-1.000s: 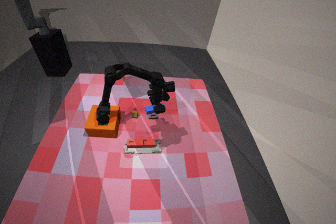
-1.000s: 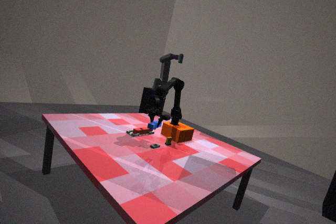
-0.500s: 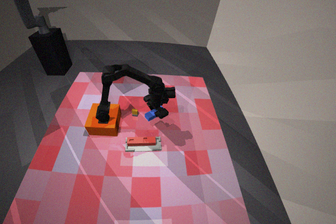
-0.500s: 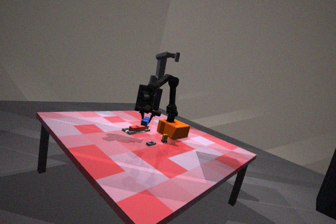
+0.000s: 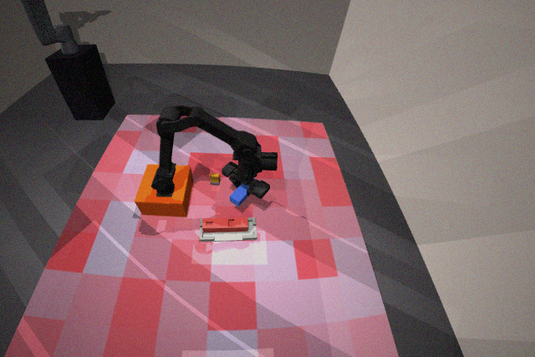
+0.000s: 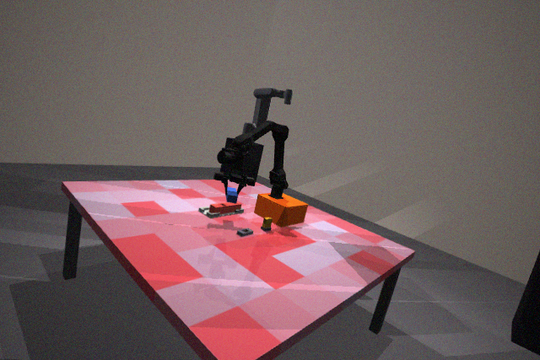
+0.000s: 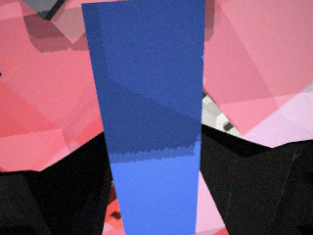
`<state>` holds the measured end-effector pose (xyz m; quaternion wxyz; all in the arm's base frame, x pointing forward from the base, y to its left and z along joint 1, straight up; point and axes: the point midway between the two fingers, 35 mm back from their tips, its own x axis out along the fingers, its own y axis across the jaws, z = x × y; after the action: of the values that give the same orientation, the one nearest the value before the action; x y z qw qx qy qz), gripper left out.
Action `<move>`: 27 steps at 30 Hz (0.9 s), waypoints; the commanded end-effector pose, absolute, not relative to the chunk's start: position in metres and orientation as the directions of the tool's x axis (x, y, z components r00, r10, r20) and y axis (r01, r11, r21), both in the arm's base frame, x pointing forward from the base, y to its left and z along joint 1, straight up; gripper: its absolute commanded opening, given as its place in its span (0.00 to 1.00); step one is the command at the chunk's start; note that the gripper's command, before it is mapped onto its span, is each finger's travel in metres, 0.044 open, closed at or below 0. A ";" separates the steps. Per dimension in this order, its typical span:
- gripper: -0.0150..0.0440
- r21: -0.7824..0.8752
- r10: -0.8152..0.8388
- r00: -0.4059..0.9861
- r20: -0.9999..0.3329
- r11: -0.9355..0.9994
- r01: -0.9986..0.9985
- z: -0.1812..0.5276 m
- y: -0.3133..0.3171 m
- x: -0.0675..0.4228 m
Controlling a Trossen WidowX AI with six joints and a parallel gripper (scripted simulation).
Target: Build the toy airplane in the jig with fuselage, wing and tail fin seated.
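Observation:
My gripper (image 5: 244, 187) (image 6: 232, 190) (image 7: 151, 131) is shut on the blue wing (image 5: 239, 195) (image 6: 231, 194) (image 7: 152, 122), a long flat block that hangs down from the fingers and fills the middle of the wrist view. It is held in the air a little behind the jig's right half. The red fuselage (image 5: 225, 224) (image 6: 224, 206) lies flat in the pale grey jig (image 5: 228, 237) (image 6: 208, 212). The small yellow tail fin (image 5: 214, 178) (image 6: 267, 222) stands on the table between the arm's base and the gripper.
The arm stands on an orange base block (image 5: 166, 202) (image 6: 283, 211) left of the jig. A small dark flat piece (image 6: 245, 232) lies on the table near the tail fin. A black pedestal (image 5: 82, 80) with another arm stands off the table at the back left.

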<state>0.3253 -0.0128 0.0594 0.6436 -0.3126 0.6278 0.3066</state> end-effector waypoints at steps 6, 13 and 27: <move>0.25 -0.024 -0.006 0.024 -1.000 0.460 -0.888 0.053 -0.041 0.315; 0.25 -0.024 -0.008 0.023 -1.000 0.329 -0.944 0.049 -0.061 0.306; 0.25 -0.021 -0.011 0.021 -1.000 0.050 -0.999 0.040 -0.099 0.284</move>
<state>0.2900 -0.0905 0.0419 0.5321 -0.4772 0.5232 0.4641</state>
